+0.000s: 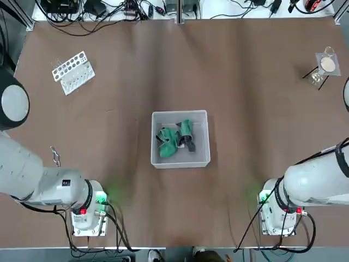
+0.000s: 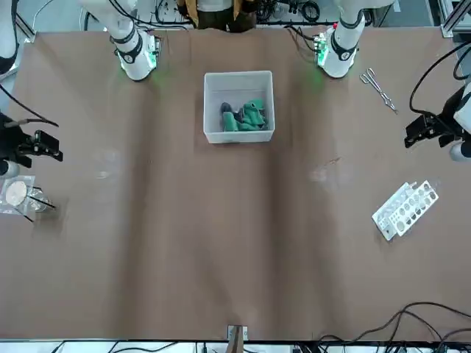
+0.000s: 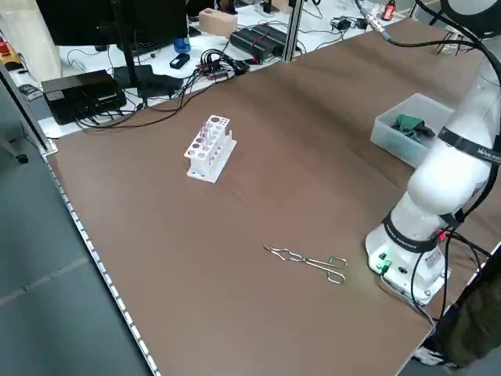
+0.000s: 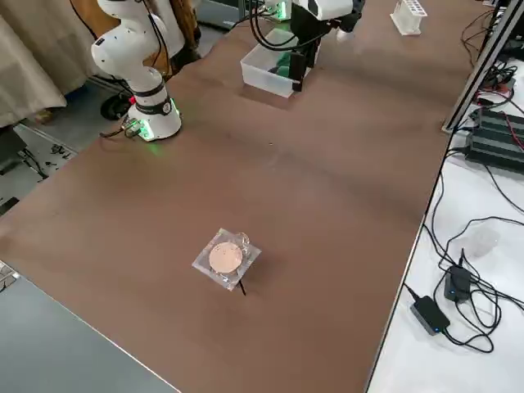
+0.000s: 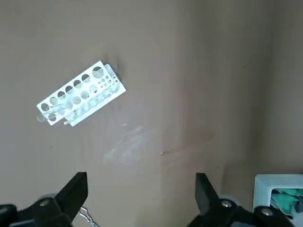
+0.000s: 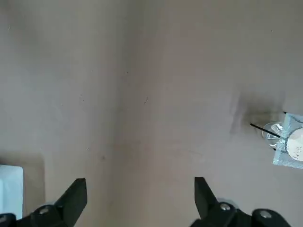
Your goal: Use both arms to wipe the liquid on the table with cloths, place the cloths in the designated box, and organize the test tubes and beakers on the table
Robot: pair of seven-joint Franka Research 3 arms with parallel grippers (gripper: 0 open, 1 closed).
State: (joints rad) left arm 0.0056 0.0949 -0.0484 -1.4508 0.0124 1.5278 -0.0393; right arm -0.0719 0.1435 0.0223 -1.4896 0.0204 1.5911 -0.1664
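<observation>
The box (image 1: 154, 158) stands mid-table and holds the green cloths (image 1: 173, 140), seen also in the front view as cloths (image 2: 246, 118). A small clear beaker (image 6: 271, 132) sits beside a wire stand with a pale disc (image 1: 328, 65) at the far right. My right gripper (image 6: 139, 191) hovers open high above bare table (image 1: 245, 82) between the box and the beaker. Near the far left, a white rack with round holes (image 5: 80, 94) lies below my open left gripper (image 5: 140, 194). Faint pale smears (image 5: 125, 147) mark the tabletop there. I cannot make out single test tubes.
Metal tongs (image 3: 309, 261) lie near the left arm's base (image 1: 87, 215). The right arm's base (image 1: 278, 215) is at the near right. Cables and power supplies line the far edge beyond the table.
</observation>
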